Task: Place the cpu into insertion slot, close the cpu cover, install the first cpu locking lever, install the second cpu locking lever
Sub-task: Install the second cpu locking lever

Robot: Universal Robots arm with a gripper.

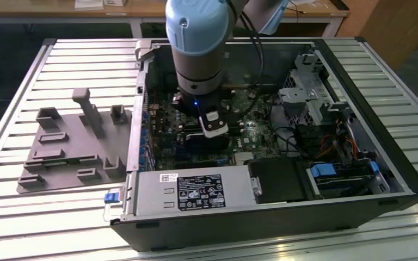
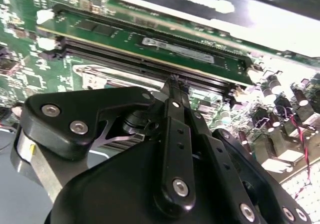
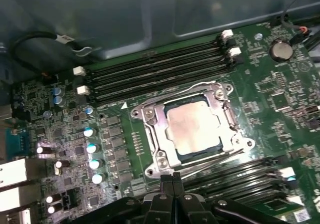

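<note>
Clenched and empty, gripper (image 3: 173, 180) is hovering beside cpu cover (image 3: 156, 129), lying over cpu (image 3: 192, 130); I am advising a slow, square approach toward the levers.

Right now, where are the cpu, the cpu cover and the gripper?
cpu (image 3: 192, 128), first wrist view, middle of its pale metal top.
cpu cover (image 3: 161, 134), first wrist view, one side of the silver frame.
gripper (image 2: 175, 82), second wrist view, its closed fingertips.

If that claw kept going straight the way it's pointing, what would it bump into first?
Probably the thin metal locking lever along the near edge of the cpu cover, just ahead of the shut claw, with the cpu seated beyond. Depth is hard to judge.
</note>
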